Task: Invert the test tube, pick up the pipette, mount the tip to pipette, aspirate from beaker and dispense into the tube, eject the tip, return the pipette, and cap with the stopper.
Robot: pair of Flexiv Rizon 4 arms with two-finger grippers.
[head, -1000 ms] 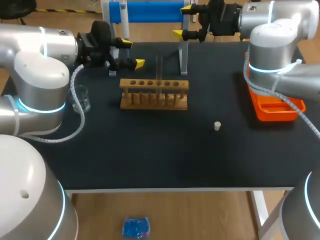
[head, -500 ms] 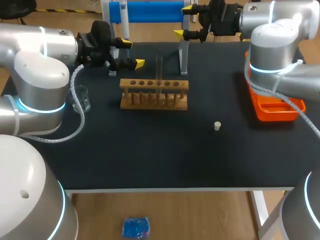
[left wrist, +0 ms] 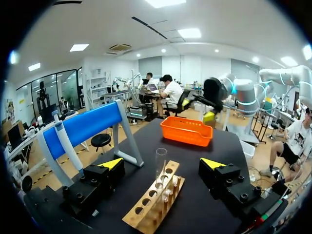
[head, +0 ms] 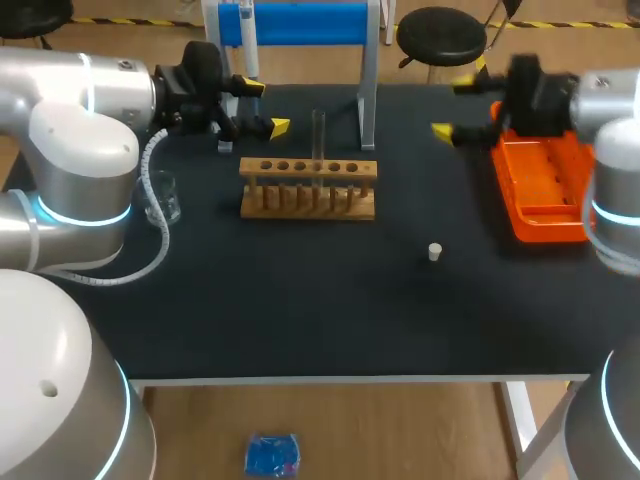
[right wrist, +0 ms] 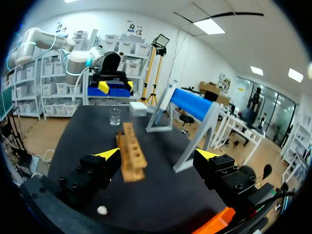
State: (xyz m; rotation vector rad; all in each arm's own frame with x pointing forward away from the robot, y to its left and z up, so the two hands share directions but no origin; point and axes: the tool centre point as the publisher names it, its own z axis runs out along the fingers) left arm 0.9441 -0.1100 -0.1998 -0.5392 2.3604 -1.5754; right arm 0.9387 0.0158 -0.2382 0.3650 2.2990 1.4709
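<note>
Head view: left end effector [head: 264, 107] hovers over the bench's [head: 300, 300] far left, fingers spread. Right end effector [head: 455, 108] beside orange tray [head: 540, 200], fingers spread. Test tube [head: 319, 135] stands in rack [head: 308, 187]; stopper [head: 435, 252] on bench.

Count of items on the worktop [head: 300, 310], as I find them:

- Wooden rack [head: 308, 190]: one, and I count six holes in its top bar.
- Test tube [head: 319, 135]: one.
- Stopper [head: 435, 252]: one.
- Beaker [head: 163, 200]: one.
- Orange tray [head: 545, 195]: one.
- Pipette stand [head: 300, 22]: one.
- Pipette [left wrist: 67, 144]: one.
- Small white box [right wrist: 138, 108]: one.
- My own arms over the worktop: two, the left arm [head: 70, 110] and the right arm [head: 615, 110].
</note>
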